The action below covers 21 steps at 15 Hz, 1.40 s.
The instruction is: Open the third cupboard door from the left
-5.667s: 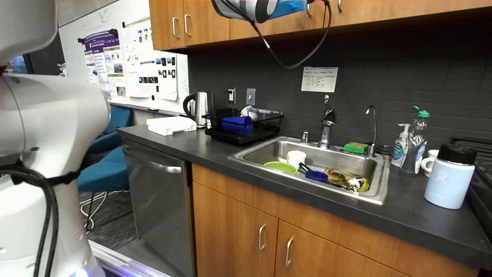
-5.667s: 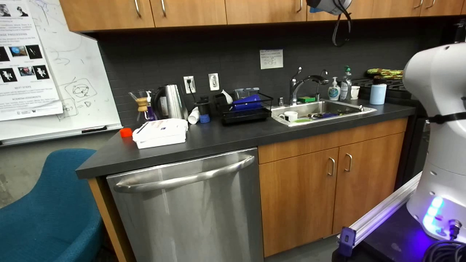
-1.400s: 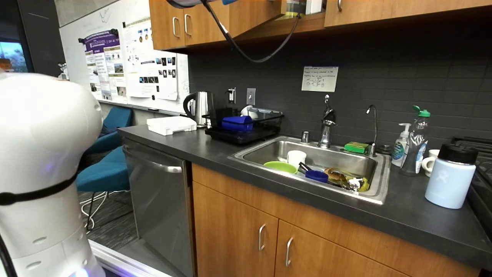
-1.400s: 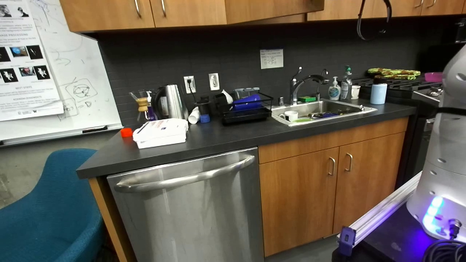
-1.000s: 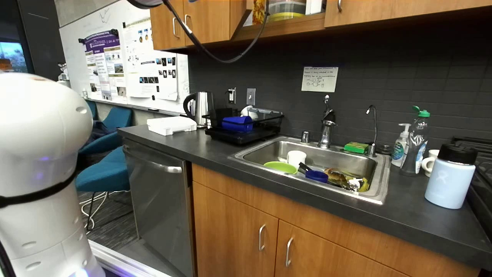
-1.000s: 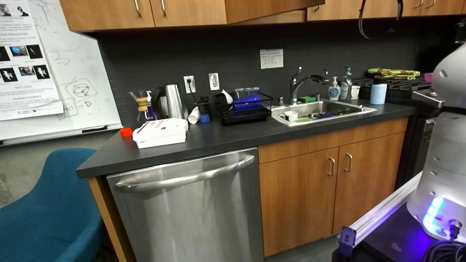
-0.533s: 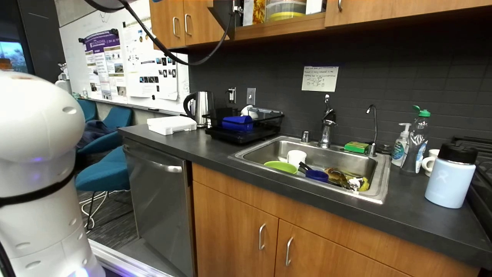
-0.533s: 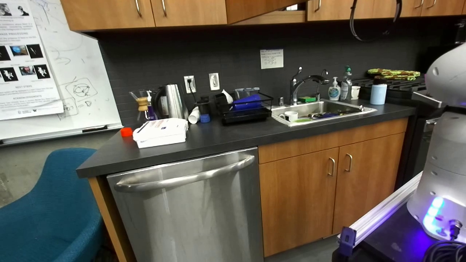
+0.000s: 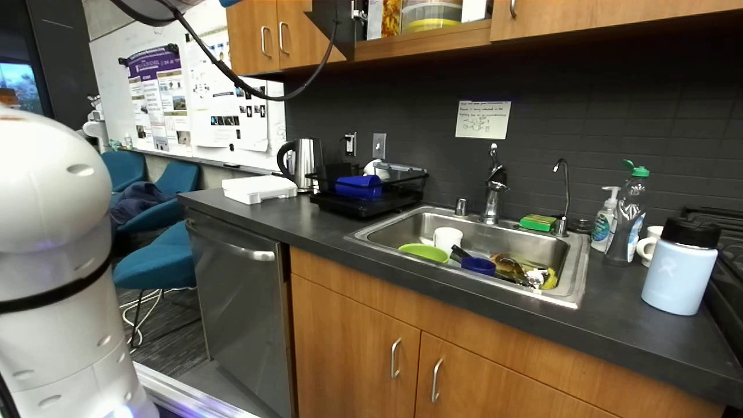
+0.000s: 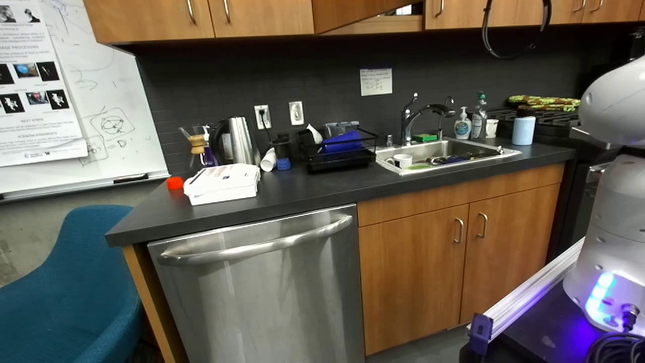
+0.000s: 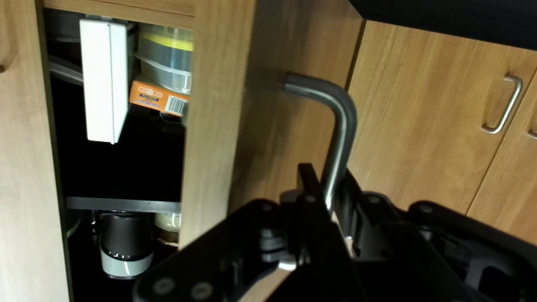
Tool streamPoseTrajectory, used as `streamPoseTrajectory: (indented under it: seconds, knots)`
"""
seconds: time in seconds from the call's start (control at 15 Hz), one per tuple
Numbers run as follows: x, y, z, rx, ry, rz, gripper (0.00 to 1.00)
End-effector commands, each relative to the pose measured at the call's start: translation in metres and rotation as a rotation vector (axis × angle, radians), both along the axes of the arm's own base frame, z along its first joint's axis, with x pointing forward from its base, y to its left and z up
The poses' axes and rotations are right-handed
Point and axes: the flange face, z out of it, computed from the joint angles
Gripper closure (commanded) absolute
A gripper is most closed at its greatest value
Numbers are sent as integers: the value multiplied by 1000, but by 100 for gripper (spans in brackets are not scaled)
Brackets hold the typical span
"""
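Note:
The third cupboard door [image 11: 285, 138] is swung well out from the cabinet, its pale edge turned toward the wrist camera. Its silver bar handle [image 11: 344, 119] runs down between the fingers of my gripper [image 11: 329, 180], which is shut on it. In both exterior views the gripper itself is out of sight above the frame. The door's underside end and dark inner face [image 9: 336, 26] show in an exterior view; elsewhere its front [image 10: 358, 11] juts from the cabinet row. Behind it the cupboard interior is exposed, with plastic containers [image 11: 165, 58] and a white box [image 11: 102, 79] on shelves.
Closed wall doors flank it: one left [image 10: 262, 17], one right [image 9: 580, 14]. A loose arm cable [image 9: 232, 75] hangs below the cabinets. Underneath are the dish rack [image 10: 340, 156], faucet [image 9: 492, 186], sink [image 9: 569, 278] and bottles [image 9: 627, 220] on the dark counter [image 9: 325, 232].
The door, shut several seconds ago, has swung outward and to the left, baring the shelves. The arm and its hanging cable shifted along with it; over the last half second the door moved only slightly.

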Motion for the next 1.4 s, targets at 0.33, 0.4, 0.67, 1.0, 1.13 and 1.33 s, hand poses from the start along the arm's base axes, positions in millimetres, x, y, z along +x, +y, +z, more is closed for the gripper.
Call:
streamPoseTrajectory:
  seconds: [0.33,0.4,0.67,1.0,1.13,1.33]
  knots:
    - [-5,94,4,-140,-59,14,97]
    - [-4,101,1,-141,-60,3,97]
    - [-4,121,-2,-146,-63,-41,97]
    - [-3,136,-3,-144,-60,-84,97]
    - [-3,142,-6,-145,-59,-95,97]
    - [-3,149,-6,-145,-59,-109,97]
